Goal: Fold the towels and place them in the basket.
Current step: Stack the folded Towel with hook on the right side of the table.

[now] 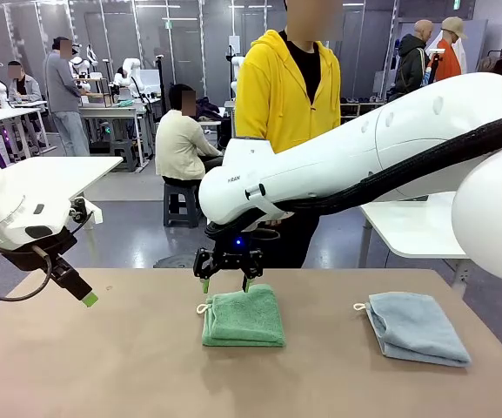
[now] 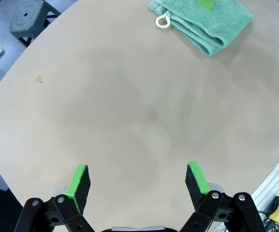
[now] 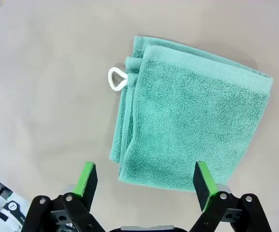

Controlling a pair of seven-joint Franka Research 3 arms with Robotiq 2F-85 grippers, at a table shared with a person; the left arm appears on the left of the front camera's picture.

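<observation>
I have the right hand (image 1: 228,280) hanging jaws-apart directly above the folded green towel (image 1: 244,317) at mid-desk (image 1: 103,366) — the nearer arm by far; the left hand (image 1: 89,299), also spread, sits off well apart.

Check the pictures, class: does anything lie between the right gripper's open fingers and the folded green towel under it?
Nothing visible does. The right gripper hangs open some way above the near part of the green towel, with only bare table around it. The white loop tag lies off to one side, clear of the fingers.
</observation>
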